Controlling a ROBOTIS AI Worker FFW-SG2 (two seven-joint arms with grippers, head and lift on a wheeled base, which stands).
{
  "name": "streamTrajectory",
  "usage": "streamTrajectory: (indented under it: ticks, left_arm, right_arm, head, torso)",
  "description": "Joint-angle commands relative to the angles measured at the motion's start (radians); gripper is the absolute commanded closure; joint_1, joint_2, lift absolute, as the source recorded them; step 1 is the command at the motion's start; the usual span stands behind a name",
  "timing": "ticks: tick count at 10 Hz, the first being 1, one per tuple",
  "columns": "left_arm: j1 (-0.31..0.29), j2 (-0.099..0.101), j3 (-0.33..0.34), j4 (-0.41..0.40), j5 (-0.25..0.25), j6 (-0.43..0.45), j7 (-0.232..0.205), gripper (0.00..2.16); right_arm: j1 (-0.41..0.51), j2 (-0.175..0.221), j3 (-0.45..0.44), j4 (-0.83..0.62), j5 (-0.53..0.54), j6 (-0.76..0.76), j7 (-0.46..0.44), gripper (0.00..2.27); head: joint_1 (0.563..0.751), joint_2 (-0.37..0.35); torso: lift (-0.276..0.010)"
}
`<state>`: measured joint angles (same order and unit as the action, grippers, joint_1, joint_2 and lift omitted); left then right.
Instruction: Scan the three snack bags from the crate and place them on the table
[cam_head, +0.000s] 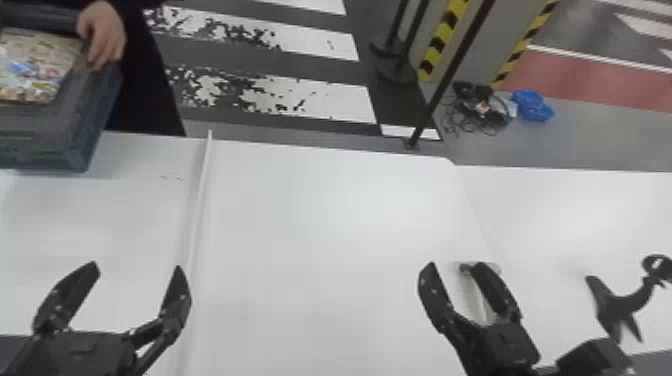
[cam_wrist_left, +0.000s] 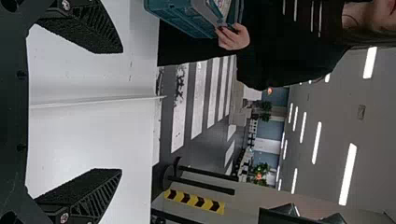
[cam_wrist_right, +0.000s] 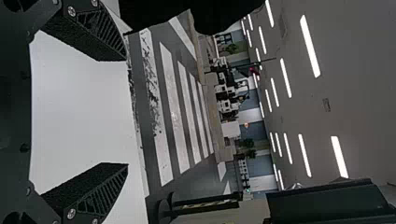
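My left gripper (cam_head: 136, 265) stands open over the near left of the white table, nothing between its fingers; the left wrist view has the same gripper (cam_wrist_left: 122, 110) spread wide. My right gripper (cam_head: 455, 265), also open and holding nothing, is over the near right part; in the right wrist view this gripper (cam_wrist_right: 126, 112) is spread too. A grey-blue crate (cam_head: 55, 142) is at the far left table edge, with a person's hand (cam_head: 104, 37) on its rim. Colourful items (cam_head: 32, 65) show at its top; single bags cannot be told apart. The left wrist view shows the crate (cam_wrist_left: 177, 16) in teal.
A black stand-like object (cam_head: 620, 307) is on the right, beyond the right gripper. A small grey item (cam_head: 492, 267) lies behind that gripper's right finger. A raised white strip (cam_head: 201, 190) runs along the table (cam_head: 320, 215). Posts (cam_head: 450, 75) stand behind it.
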<state>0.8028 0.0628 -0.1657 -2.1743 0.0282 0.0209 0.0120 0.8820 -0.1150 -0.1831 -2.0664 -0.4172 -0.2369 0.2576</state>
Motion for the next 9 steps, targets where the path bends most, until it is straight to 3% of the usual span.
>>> streamTrajectory:
  ticks: [1,9]
  left_arm:
    - [-0.001,0.000,-0.002,0.001,-0.001,-0.006,0.002,0.09]
    - [0.001,-0.001,-0.003,0.001,0.003,-0.012,0.002,0.09]
  right_arm:
    - [0.000,0.000,0.001,0.002,0.000,0.000,0.000,0.13]
    - [0.006,0.000,-0.002,0.002,0.000,0.000,0.000,0.13]
  head:
    - [0.695,-0.265]
    - [0.695,-0.269]
  torso:
    - [-0.037]
    - [-0.037]
